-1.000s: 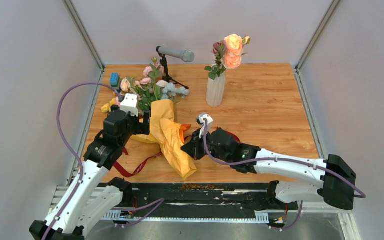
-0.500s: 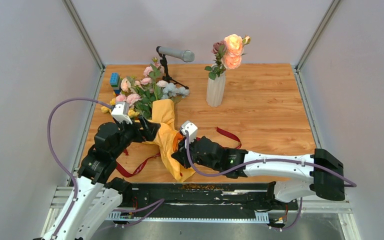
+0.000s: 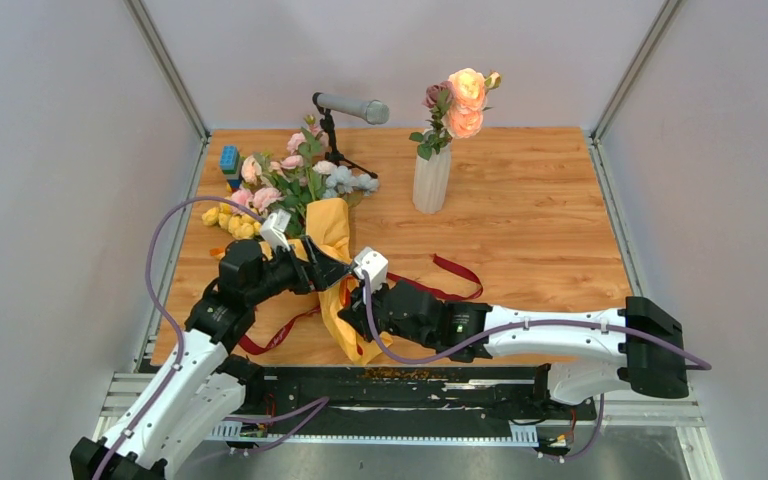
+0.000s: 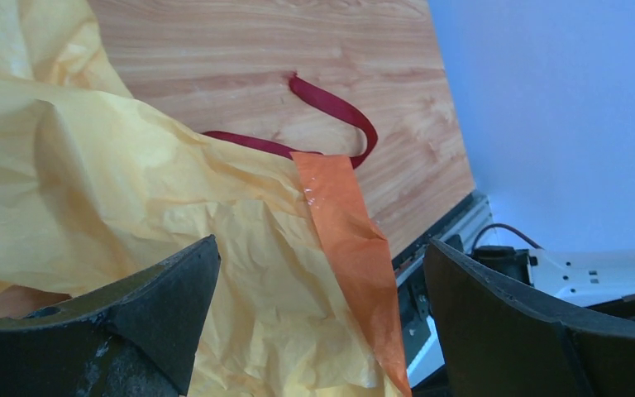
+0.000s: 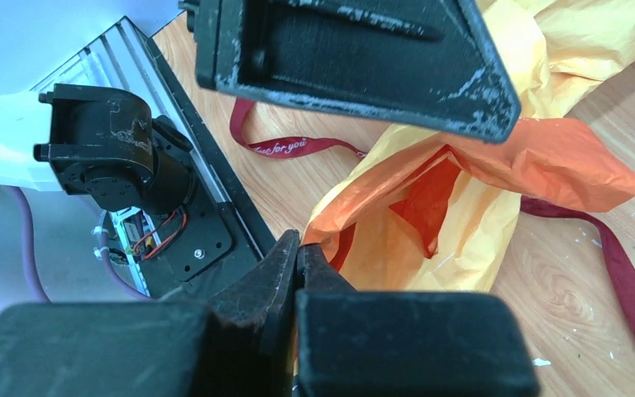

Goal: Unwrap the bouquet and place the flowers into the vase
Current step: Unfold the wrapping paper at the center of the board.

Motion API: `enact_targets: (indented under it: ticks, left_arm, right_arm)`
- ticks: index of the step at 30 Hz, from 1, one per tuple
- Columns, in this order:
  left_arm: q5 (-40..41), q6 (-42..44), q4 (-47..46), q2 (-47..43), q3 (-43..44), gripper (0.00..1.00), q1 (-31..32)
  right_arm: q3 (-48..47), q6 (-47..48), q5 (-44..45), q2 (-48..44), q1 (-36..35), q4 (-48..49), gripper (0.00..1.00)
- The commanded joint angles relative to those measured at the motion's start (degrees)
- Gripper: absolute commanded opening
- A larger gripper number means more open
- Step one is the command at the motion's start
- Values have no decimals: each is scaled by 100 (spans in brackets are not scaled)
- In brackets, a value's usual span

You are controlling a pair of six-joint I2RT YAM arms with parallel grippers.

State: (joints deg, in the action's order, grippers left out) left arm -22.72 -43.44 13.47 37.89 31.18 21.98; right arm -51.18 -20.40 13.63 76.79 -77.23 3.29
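A pale wood table (image 3: 540, 200) sits between plain white walls, with a metal rail along its near edge. At the back a grey microphone (image 3: 352, 107) on a black stand leans over the bouquet's flowers (image 3: 295, 180), which lie heads-up at the far left beside a small blue block (image 3: 229, 158). The vase (image 3: 431, 180) stands well apart to the right and holds a few peach roses (image 3: 465, 100). The crinkled yellow paper (image 3: 332, 262) trails from the stems toward the near edge, and both arms crowd over it. The dark red ribbon (image 3: 457, 272) lies loose on the wood either side. The left gripper (image 3: 338, 272) hangs over the paper with jaws spread wide, gripping nothing. The right gripper (image 3: 350, 302) has its fingers pressed tight together, and I cannot see paper caught between them. The right wrist view shows the orange inner face of the wrap just beside those closed tips, white lettering on the ribbon, and a left finger (image 5: 355, 58) across the top. The left wrist view shows the ribbon's loop beyond the paper.
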Motion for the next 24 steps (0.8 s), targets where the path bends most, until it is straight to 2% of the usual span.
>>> enact_targets:
  ticks: [1, 9, 12, 16, 24]
  left_arm:
    - [-647, -291, -781, 10, -60, 100, -19]
    - [-680, 246, -298, 267, 81, 100, 43]
    - [-469, 488, -70, 434, 195, 98, 218]
    - [-134, 728, 128, 560, 345, 88, 420]
    - [-55, 786, 111, 629, 449, 58, 487]
  right_arm:
    - [-217, 98, 116, 46, -52, 198, 0]
    - [-217, 144, 114, 62, -57, 190, 0]
    - [-225, 151, 95, 87, -55, 198, 0]
    - [-243, 159, 79, 111, -56, 194, 0]
    - [-252, 153, 188, 151, -61, 93, 0]
